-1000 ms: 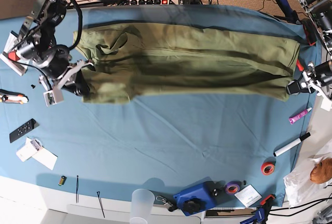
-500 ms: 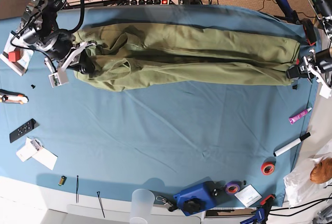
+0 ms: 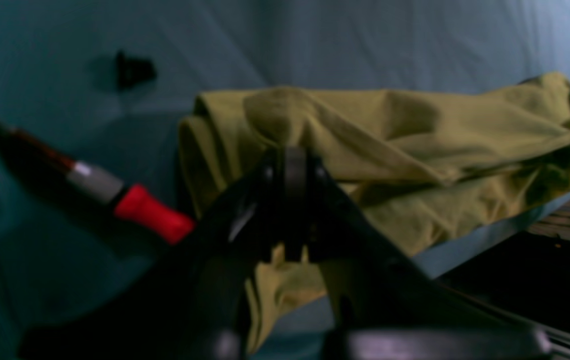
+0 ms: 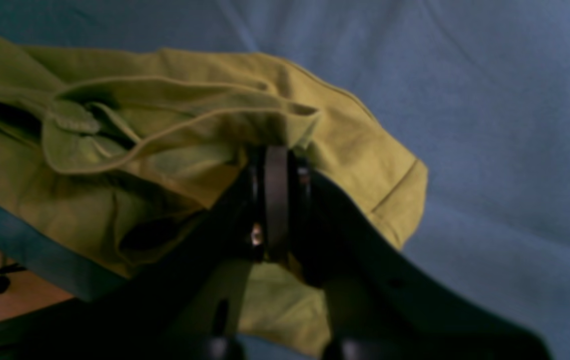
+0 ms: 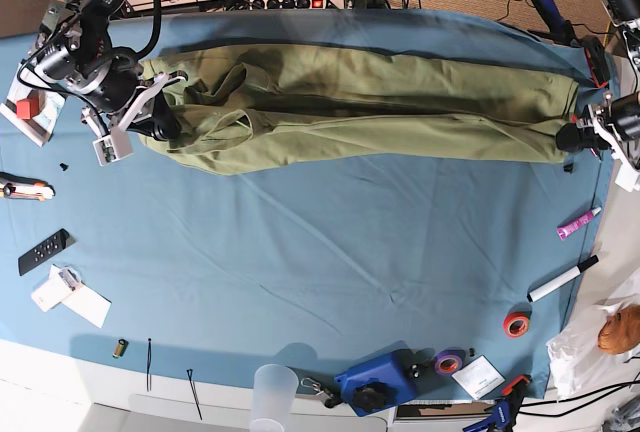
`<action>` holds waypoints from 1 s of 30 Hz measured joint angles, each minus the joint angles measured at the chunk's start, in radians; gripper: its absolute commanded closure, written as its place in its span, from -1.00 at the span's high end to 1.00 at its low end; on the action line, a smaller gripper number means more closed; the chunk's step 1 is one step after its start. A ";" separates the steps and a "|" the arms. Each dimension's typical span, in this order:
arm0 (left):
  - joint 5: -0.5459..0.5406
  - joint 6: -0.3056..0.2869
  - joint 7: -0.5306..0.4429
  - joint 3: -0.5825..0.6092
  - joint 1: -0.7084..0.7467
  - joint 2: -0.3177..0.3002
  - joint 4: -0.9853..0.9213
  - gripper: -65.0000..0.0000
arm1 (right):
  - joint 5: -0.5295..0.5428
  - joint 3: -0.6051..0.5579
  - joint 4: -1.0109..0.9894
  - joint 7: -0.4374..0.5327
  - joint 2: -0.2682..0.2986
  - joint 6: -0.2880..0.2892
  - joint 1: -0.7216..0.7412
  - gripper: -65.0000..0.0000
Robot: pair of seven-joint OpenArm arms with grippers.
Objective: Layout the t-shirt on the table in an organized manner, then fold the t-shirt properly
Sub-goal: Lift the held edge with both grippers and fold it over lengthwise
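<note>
The olive-green t-shirt (image 5: pixel 360 102) is stretched in a long, bunched band across the far half of the blue table (image 5: pixel 330 272). At its left end in the base view, my right gripper (image 5: pixel 162 122) is shut on a fold of the shirt (image 4: pixel 355 135) beside the collar (image 4: pixel 89 125). At the band's right end, close to the table edge, my left gripper (image 5: pixel 572 139) is shut on gathered fabric (image 3: pixel 415 130). In both wrist views the jaws (image 3: pixel 287 155) (image 4: pixel 275 155) are pressed together with cloth between them.
A red-handled tool (image 3: pixel 149 215) and a small black piece (image 3: pixel 132 70) lie by the left gripper. A pink tube (image 5: pixel 578 222), marker (image 5: pixel 562 279), red tape roll (image 5: pixel 516 325), blue device (image 5: pixel 378 382), cup (image 5: pixel 273 395) and remote (image 5: pixel 43 251) ring the table's edges.
Both grippers have moved toward the table's far side with the shirt still held. The shirt has been drawn from a wider sheet into a narrower, slacker band.
</note>
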 measured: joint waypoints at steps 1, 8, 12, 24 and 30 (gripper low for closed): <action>0.000 0.000 0.000 0.000 0.005 0.000 0.000 -1.00 | 0.002 0.015 0.000 -0.006 -0.002 0.000 0.000 -1.00; 0.008 0.000 0.000 0.000 0.019 0.000 0.000 -1.00 | 0.011 0.146 0.000 -0.106 -0.002 -0.011 -0.001 -1.00; 0.010 0.000 0.000 0.002 0.062 0.000 0.001 -1.00 | 0.014 0.164 0.000 -0.132 -0.002 -0.003 -0.023 -1.00; 0.011 0.000 -0.008 0.002 0.068 0.000 0.001 -0.69 | 0.015 0.164 0.000 -0.131 -0.005 -0.003 -0.044 -1.00; 0.016 0.000 -0.019 0.002 0.068 0.000 0.001 -0.09 | 0.013 0.164 0.000 -0.134 -0.004 0.016 -0.050 -0.43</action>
